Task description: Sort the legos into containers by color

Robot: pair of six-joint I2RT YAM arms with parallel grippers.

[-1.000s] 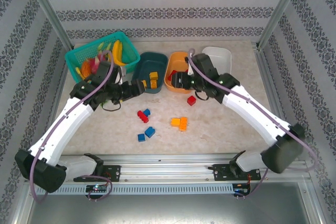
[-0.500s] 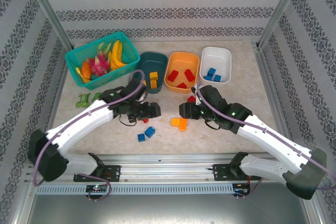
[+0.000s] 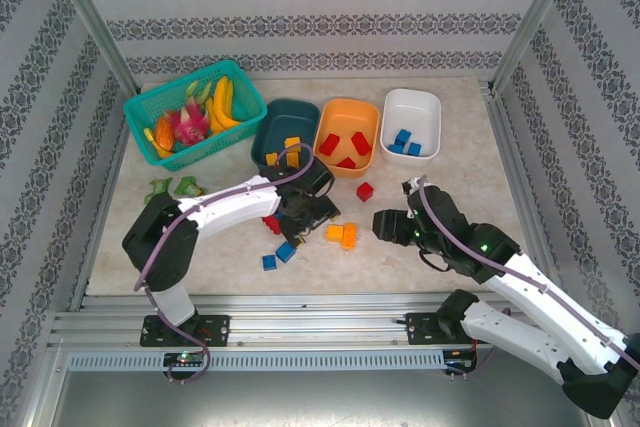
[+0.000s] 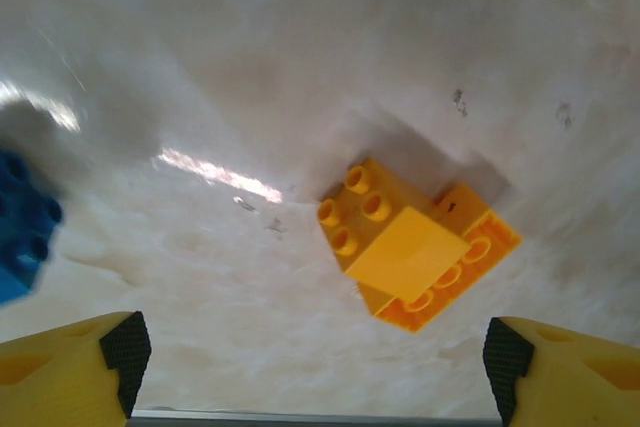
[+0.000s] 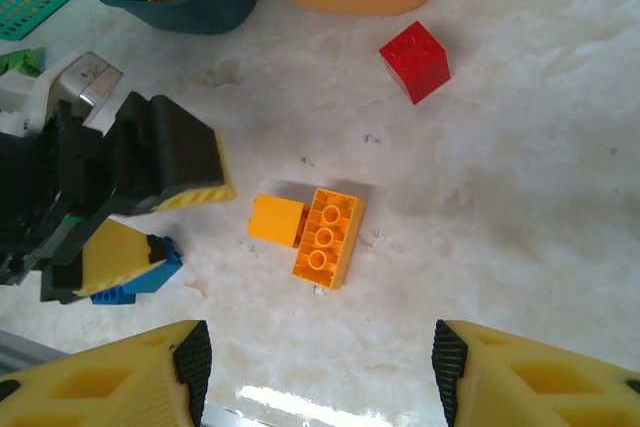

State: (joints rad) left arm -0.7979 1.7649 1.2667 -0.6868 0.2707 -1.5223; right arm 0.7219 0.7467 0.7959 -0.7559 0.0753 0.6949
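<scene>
Two joined orange-yellow legos [image 3: 342, 235] lie mid-table, seen close as the orange-yellow legos [image 4: 415, 247] and from the right as the orange-yellow legos [image 5: 315, 232]. My left gripper [image 3: 308, 211] hovers just left of them, open and empty, its jaws wide in the left wrist view [image 4: 312, 367]. My right gripper [image 3: 384, 226] is open and empty to their right [image 5: 315, 357]. One red lego [image 3: 365, 191] sits near the orange tub [image 3: 350, 117]. The dark teal tub [image 3: 263, 132] holds yellow bricks, the white tub [image 3: 420, 107] blue ones. Red legos [image 3: 272, 224] and blue legos [image 3: 286, 250] lie left.
A teal mesh basket [image 3: 140, 112] of toy fruit stands at the back left. Green wrapped pieces [image 3: 170, 187] lie in front of it. The left gripper [image 5: 190, 219] crowds the space beside a blue brick [image 5: 150, 267]. The table's near edge runs just below the bricks.
Both arms came down from the tubs to the table middle. The left gripper swung right toward the orange-yellow legos; the right gripper drew back to their right.
</scene>
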